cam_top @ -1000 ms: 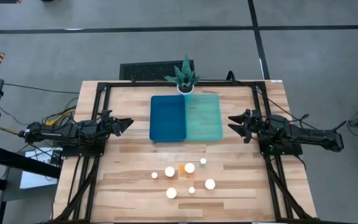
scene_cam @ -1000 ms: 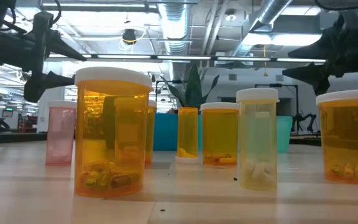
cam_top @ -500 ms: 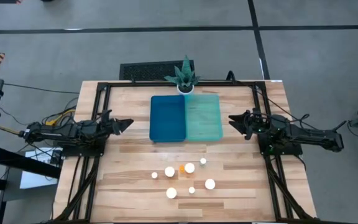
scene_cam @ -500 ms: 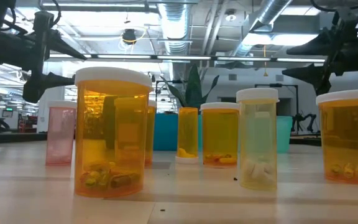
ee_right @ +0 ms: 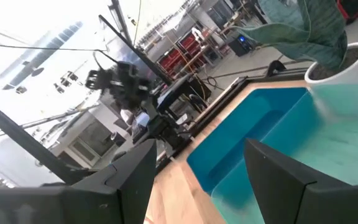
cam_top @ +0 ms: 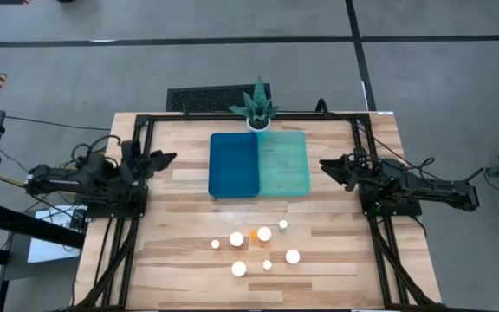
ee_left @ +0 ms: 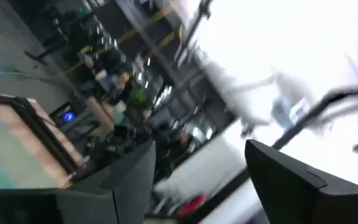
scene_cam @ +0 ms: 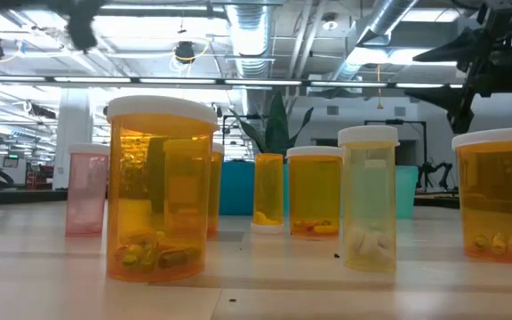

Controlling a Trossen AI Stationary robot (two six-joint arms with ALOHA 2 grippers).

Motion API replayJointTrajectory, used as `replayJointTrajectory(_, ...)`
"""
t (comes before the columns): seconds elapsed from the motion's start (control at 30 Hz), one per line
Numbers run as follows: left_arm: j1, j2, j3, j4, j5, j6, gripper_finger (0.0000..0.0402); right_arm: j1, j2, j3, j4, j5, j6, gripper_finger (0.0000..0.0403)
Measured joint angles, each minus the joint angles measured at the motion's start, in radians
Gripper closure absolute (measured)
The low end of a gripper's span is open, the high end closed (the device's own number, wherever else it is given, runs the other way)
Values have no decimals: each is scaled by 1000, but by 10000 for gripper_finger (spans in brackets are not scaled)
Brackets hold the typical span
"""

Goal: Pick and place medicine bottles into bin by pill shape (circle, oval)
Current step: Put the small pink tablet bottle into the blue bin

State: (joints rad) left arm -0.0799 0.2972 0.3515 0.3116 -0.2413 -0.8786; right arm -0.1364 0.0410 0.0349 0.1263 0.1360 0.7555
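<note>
My left pincer (cam_top: 165, 159) has swung up and back, fingers apart; right pincer (cam_top: 325, 165) stays spread; medicine bottles (cam_top: 264, 234) unmoved.

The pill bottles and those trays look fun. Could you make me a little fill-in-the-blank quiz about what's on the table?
1. The medicine bottles stand in a cluster with caps coloured ____.
2. Beside the dark blue bin sits a bin coloured ____.
3. At the table's far edge, behind the bins, stands a potted ____.
4. The number of bottles lying inside the bins is ____.

Missing words: white; light green (teal); plant; zero
</note>
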Motion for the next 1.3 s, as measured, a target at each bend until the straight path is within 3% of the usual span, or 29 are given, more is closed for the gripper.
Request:
replayJointTrajectory(0.13, 0, 223, 244, -172, 140, 56, 166, 0, 0, 1, -1, -4, 5, 148)
replayJointTrajectory(0.27, -31, 451, 499, -607, 323, 74, 166, 0, 0, 2, -2, -4, 4, 148)
replayJointTrajectory(0.4, -118, 669, 651, -1001, 338, 120, 166, 0, 0, 3, -22, -4, 0, 148)
replayJointTrajectory(0.5, -197, 804, 674, -1110, 325, 161, 167, 0, 0, 3, -26, -4, 0, 148)
replayJointTrajectory(0.7, -365, 1033, 673, -1087, 237, 289, 167, 0, 0, 3, -30, -5, 0, 148)
replayJointTrajectory(0.87, -448, 1168, 673, -1008, 101, 325, 167, 0, 0, 3, -30, -5, 3, 148)
replayJointTrajectory(1.1, -464, 1233, 673, -902, 44, 318, 167, 0, 0, 4, -34, -6, 3, 148)
replayJointTrajectory(1.3, -447, 1265, 675, -826, 20, 401, 167, -1, 0, 5, -48, -7, 4, 148)
